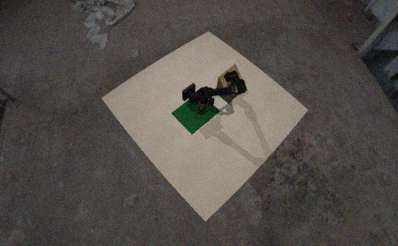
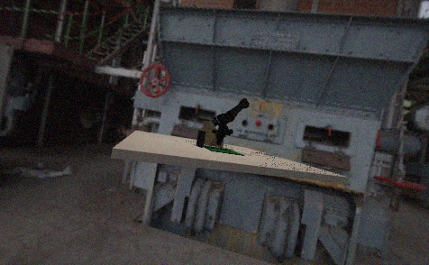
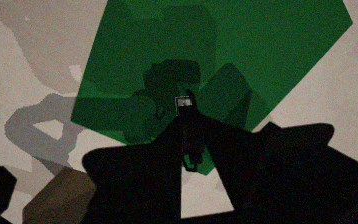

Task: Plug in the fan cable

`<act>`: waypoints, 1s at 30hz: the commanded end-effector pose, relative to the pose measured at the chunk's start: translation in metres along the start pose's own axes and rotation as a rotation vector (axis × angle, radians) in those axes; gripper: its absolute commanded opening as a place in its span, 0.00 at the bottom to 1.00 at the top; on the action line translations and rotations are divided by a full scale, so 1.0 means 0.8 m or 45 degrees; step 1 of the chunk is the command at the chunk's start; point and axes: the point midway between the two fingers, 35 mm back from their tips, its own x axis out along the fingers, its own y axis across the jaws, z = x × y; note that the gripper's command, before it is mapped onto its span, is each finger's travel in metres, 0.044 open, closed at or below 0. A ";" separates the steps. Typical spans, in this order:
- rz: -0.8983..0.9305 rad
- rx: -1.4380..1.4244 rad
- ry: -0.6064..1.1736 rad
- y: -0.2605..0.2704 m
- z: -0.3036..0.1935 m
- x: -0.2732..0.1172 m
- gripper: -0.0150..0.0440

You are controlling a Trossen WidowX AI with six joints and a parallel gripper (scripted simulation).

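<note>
The gripper [image 1: 202,109] [image 2: 220,142] [image 3: 188,119] is pointing down over the green board [image 1: 191,124] [image 2: 232,152] [image 3: 286,45], its fingers drawing near each other and clamping on the plug [image 3: 190,102]. The plug is showing only as a small dark piece at the fingertips, just beside the pale, square-rimmed header [image 3: 183,104]. In the wrist view its visible sliver is running up the picture and leaning slightly left; its full long axis is staying too hidden to tell, and so is the way its mating end is facing. Whether it is touching the header or sitting in it, the views are not settling. A thin black loop [image 3: 193,164] is hanging into view below the fingertips in the wrist view, between the dark parts of the gripper.

Behind the gripper, the arm [image 1: 221,90] [image 2: 233,113] is bending: in the exterior view its upper link is slanting up and to the right, while the lower part is dropping steeply toward the board. From above, it is reaching across from the tan block [image 1: 234,69] [image 2: 209,133] [image 3: 58,197] to the board's near edge.

A black block [image 1: 188,91] [image 2: 201,139] is standing upright by the board. The board is lying flat on the pale table [image 1: 169,163] [image 2: 159,146] [image 3: 203,195], and shadows are crossing both.
</note>
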 end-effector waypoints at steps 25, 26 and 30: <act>0.003 0.004 -0.003 0.001 -0.001 0.005 0.25; 0.003 0.005 -0.003 0.001 -0.001 0.005 0.25; 0.003 0.006 -0.003 0.001 -0.001 0.006 0.25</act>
